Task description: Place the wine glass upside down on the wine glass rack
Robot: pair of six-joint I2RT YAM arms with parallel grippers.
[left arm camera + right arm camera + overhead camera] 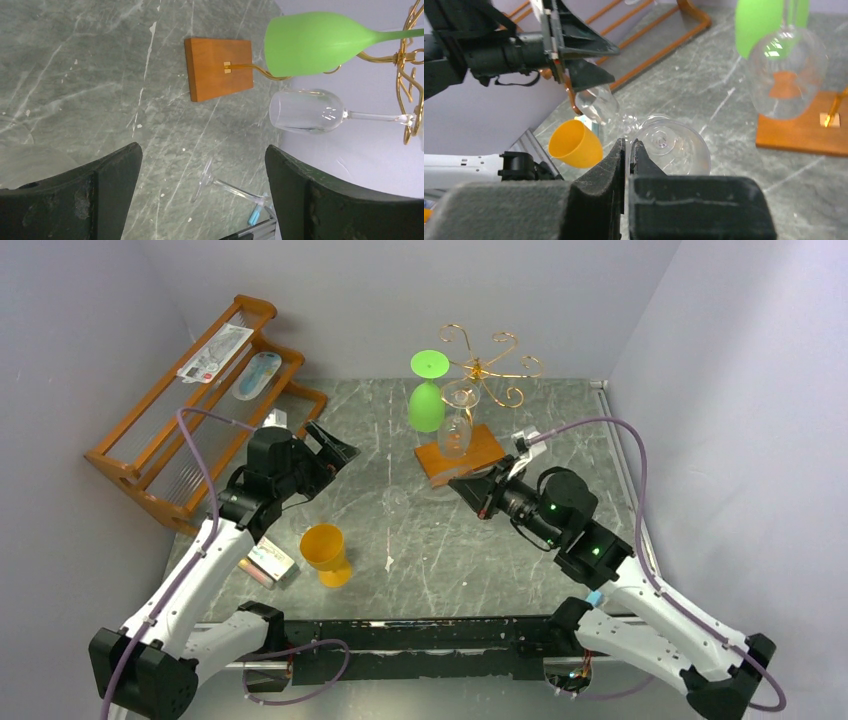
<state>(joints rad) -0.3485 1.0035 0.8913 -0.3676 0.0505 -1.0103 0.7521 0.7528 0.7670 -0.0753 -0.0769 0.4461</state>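
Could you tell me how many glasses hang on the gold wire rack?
2: the green glass on the rack's left side, the clear glass just right of it. None seems hidden.

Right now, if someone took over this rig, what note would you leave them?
Left gripper: open, empty, pointing toward the rack.
Right gripper: shut on a clear wine glass, close to the rack.
On the rack: a green glass and a second clear glass hang upside down.
Done: glass gripped.
Left: hang it upside down on a free arm of the rack, then let go.
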